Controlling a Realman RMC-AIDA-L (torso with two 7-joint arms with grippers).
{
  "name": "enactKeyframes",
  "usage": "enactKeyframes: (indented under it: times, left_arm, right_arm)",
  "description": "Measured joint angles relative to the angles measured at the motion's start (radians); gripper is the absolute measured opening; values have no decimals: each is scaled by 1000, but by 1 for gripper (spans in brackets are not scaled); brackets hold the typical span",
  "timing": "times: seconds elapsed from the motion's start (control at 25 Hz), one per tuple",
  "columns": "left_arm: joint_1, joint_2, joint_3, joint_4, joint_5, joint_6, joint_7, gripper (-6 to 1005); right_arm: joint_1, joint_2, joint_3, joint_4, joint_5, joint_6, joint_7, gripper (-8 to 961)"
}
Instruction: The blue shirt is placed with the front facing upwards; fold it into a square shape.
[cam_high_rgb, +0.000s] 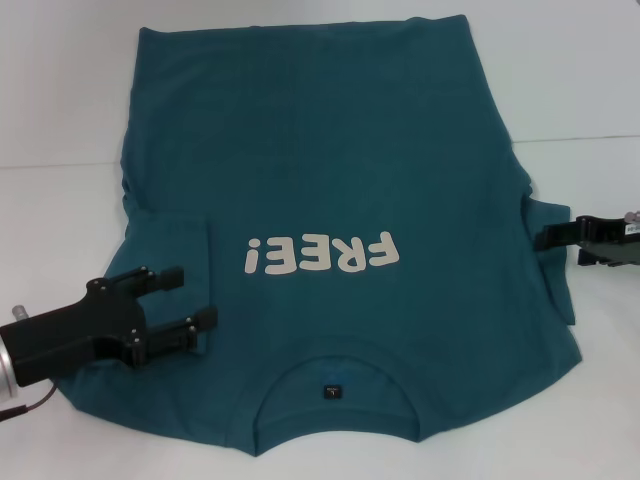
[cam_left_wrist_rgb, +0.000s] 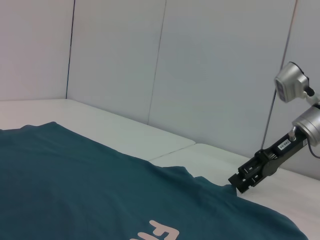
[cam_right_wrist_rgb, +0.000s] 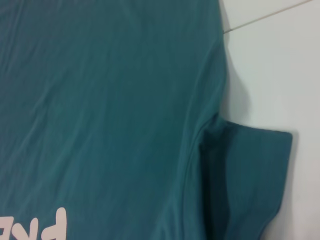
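The blue shirt (cam_high_rgb: 330, 150) lies flat on the white table (cam_high_rgb: 60, 120), front up. Its collar (cam_high_rgb: 335, 352) is nearest me, and cream "FREE!" lettering (cam_high_rgb: 320, 255) crosses the chest. The shirt's left sleeve is folded inward over the body (cam_high_rgb: 170, 250). My left gripper (cam_high_rgb: 200, 297) hovers open over that folded part, holding nothing. My right gripper (cam_high_rgb: 540, 238) sits at the edge of the right sleeve (cam_high_rgb: 560, 285), its tip at the cloth. The left wrist view shows the right gripper (cam_left_wrist_rgb: 236, 184) meeting the shirt edge (cam_left_wrist_rgb: 75, 175). In the right wrist view the sleeve (cam_right_wrist_rgb: 250, 175) lies spread on the table.
Bare table surrounds the shirt on the left (cam_high_rgb: 50, 230) and right (cam_high_rgb: 600, 120). A seam (cam_high_rgb: 60, 165) crosses the tabletop. Grey wall panels (cam_left_wrist_rgb: 200, 75) stand behind the table's far side.
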Motion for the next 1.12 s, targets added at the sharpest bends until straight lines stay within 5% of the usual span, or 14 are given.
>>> enactKeyframes:
  times: [0.6,0.72,0.92,1.12]
  left_arm:
    - [-1,0,0,0,0,-3,0,766]
    - [0,0,0,0,0,-3,0,766]
    - [1,-1,0,0,0,2,0,766]
    - [2,0,-2,2,0,4,-4,765]
  right_arm:
    - [16,10,-3,54,0,65,-52,663]
    - [14,10,-3,54,3,69,-64,429]
    - [6,8,-3,47,5,67,-88,183]
    - [2,4,-3,46,6,60,-108,30]
